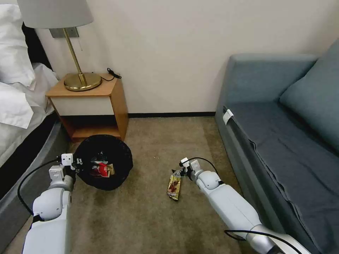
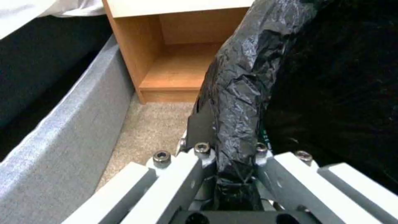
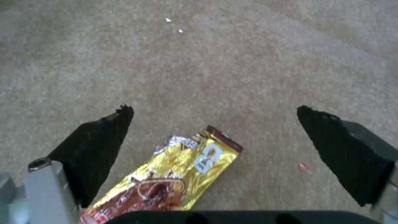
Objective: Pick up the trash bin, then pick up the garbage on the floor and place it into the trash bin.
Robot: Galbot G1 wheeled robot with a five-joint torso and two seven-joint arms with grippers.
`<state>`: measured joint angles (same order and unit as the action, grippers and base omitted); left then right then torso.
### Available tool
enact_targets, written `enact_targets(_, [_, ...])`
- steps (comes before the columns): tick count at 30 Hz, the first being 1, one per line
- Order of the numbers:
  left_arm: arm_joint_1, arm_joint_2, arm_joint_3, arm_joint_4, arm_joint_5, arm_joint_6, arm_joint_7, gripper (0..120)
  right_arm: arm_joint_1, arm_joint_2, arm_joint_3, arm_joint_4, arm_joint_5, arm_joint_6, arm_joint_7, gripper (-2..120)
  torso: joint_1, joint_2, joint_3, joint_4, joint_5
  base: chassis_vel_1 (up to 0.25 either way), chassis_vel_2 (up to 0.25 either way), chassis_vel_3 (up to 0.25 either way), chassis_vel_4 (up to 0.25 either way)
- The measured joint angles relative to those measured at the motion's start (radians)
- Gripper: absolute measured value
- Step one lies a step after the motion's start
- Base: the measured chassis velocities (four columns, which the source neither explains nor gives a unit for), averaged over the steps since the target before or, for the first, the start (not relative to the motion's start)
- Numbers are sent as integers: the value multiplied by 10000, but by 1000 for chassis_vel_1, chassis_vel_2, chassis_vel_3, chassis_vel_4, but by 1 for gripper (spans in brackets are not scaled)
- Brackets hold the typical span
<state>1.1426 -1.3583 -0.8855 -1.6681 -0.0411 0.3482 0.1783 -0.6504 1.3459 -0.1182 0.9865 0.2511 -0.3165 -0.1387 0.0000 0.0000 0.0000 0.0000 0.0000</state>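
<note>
Spread wide above the carpet, the right gripper (image 3: 215, 115) straddles the gold candy wrapper (image 3: 174, 174) ready to pinch it, while the left gripper (image 2: 230, 155) clamps the trash bin's (image 1: 104, 162) bagged rim, holding it close for dropping.

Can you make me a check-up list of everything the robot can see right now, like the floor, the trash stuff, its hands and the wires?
Surface: tan carpet, a few tiny crumbs.
Trash bin: black-lined, held off to the robot's left; red packet and other litter inside.
Candy wrapper: gold-brown, flat on the carpet.
Clutter: nothing seen beyond the crumbs.
Left tool: shut on the bin's bagged rim.
Right tool: open, fingers either side of the wrapper, not touching.
Cables: black cable looping by the left arm, one at the right wrist.
Surroundings: nightstand with brass lamp, bed, blue sofa.
</note>
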Motion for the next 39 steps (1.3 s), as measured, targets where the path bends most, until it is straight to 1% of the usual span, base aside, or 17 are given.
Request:
enact_targets(11, [126,90,-101,-81,-134,-29,67,1,199,195,-254,-549,-201,4,-245,100,0,0,0,1,0,0,0,0,0])
enact_targets(24, [300,47,-202,-2,-212,-218,198,1,-15,338,-656,-1115,-943,15,-456,100,0,0,0,0,0,0,0,0,0])
enact_targets(39, [194,148,-129,45,-248,-217,228,1,-297,370,-613,-1523,-1251,157,-573,100,0,0,0,0,0,0,0,0,0])
